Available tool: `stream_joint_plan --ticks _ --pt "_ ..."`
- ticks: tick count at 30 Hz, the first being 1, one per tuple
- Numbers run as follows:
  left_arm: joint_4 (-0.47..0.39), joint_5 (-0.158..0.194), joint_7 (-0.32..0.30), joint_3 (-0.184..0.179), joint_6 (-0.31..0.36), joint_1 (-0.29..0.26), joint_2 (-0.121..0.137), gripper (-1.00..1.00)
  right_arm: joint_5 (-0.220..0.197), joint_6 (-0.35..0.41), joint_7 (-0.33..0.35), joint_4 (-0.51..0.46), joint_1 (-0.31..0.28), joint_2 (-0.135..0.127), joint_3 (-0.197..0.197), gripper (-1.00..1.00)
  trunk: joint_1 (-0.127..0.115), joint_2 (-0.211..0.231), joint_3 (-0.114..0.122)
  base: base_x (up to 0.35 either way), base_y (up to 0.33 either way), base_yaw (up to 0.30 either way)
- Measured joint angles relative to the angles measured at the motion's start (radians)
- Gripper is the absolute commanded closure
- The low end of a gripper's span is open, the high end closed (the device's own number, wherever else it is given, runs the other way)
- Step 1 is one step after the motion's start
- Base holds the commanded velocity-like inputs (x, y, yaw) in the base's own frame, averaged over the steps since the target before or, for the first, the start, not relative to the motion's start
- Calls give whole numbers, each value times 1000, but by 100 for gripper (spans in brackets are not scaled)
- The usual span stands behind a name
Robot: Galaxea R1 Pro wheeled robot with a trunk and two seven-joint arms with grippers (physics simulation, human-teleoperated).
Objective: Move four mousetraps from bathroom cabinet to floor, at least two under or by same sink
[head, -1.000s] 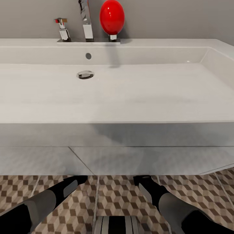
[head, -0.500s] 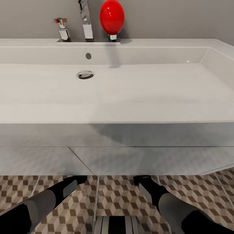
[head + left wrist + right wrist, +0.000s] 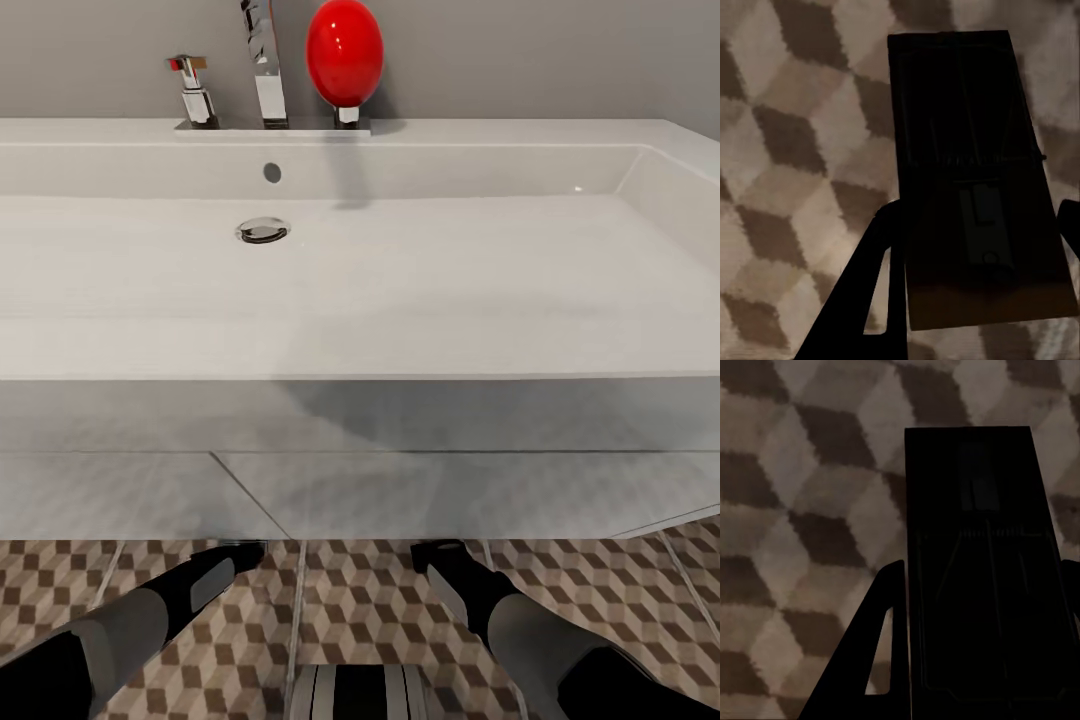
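Note:
The white bathroom sink point(image 3: 450, 290) with its chrome tap point(image 3: 266, 70) stands right in front of me on a white vanity point(image 3: 400, 490). Both my forearms reach low under the vanity's front edge, which hides the grippers in the head view. In the left wrist view my left gripper point(image 3: 981, 210) is shut on a dark flat mousetrap point(image 3: 952, 112) just above the cube-patterned bathroom floor point(image 3: 802, 150). My right gripper point(image 3: 982, 566) is shut on a second mousetrap point(image 3: 975, 510) over the same floor point(image 3: 810, 495). The cabinet is out of view.
A red egg-shaped object point(image 3: 345, 52) stands on the sink's back ledge beside the tap. A small chrome fitting point(image 3: 192, 90) sits further left. The vanity overhangs the patterned tiles point(image 3: 370, 610) close in front of my base point(image 3: 360, 692).
My left forearm has drawn slightly back and down in the head view. The right arm and the camera have stayed still.

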Motion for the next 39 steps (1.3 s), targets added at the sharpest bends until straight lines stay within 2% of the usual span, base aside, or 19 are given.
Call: stream_joint_plan --ticks 8,39 --pt "4 -1 2 1 -1 43 1 100 -1 0 -2 -4 -1 -1 -1 100 0 0 0 0 0 0" --pt "3 -7 3 0 -1 47 -2 100 0 -5 -7 -5 -1 -2 1 100 0 0 0 0 0 0"
